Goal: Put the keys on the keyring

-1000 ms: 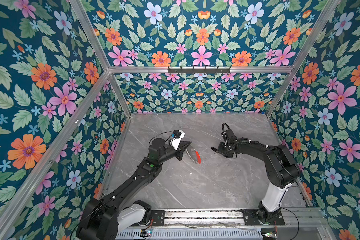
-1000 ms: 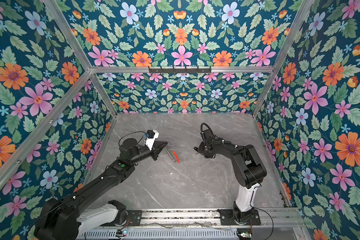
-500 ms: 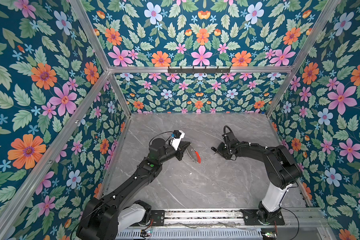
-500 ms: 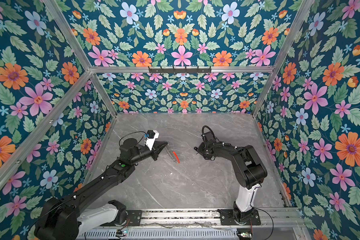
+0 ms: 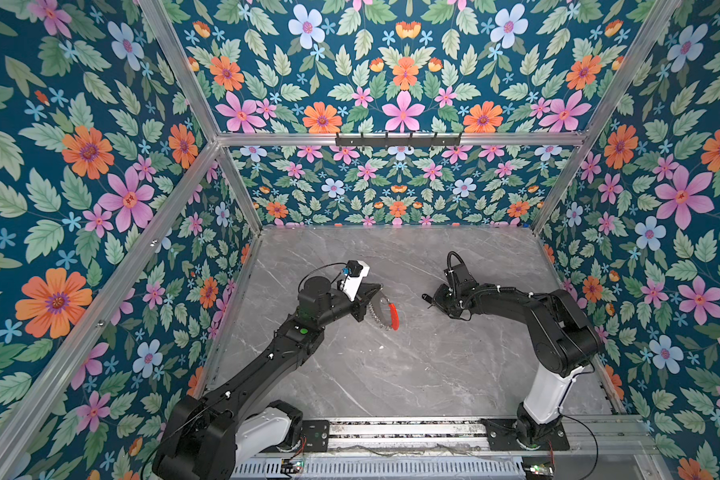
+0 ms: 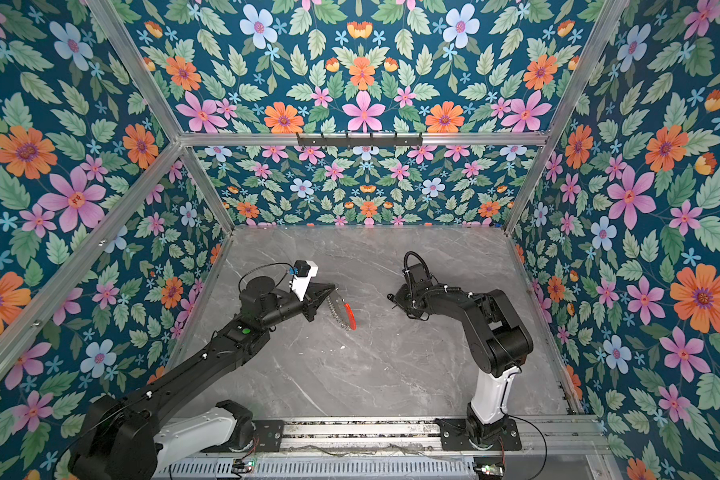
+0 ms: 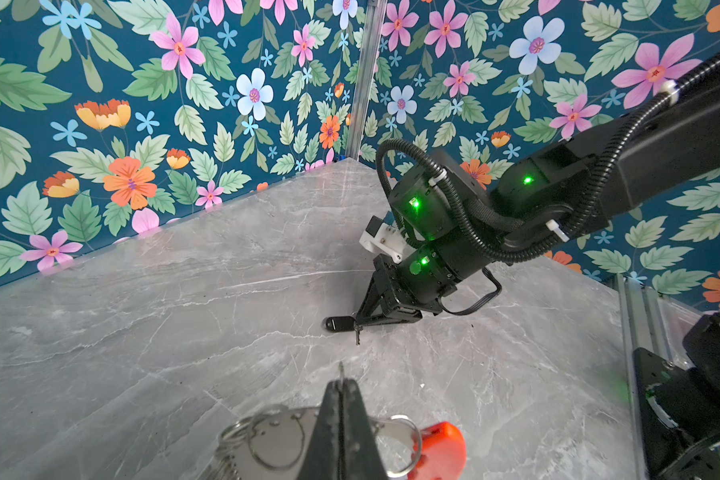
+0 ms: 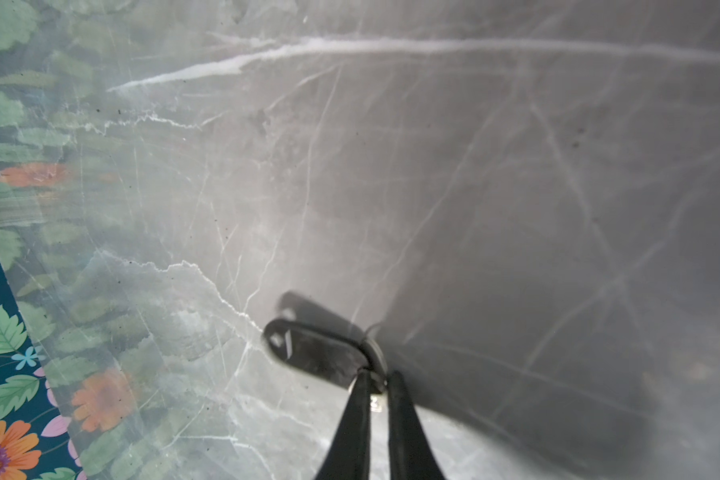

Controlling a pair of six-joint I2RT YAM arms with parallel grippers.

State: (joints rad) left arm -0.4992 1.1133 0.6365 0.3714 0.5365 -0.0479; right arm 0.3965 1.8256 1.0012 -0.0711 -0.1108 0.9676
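Right wrist view: the right gripper [image 8: 380, 376] pinches the metal link of the keys [image 8: 321, 353], its jaws nearly together.
Change: the right gripper sits slightly lower and narrower than a second ago, while the left gripper [image 7: 341, 386] and the keyring [image 5: 385, 313] are unmoved.
Keys, look: a small black oblong fob with a pale mark, lying flat on the table [image 5: 391, 374].
Keys, place: on the right arm's side of the keyring, well apart from it.
Keyring: a wire loop with silver rings and a red segment, clamped in the closed left gripper and hanging from it.
Count: one fob, one keyring, two grippers.
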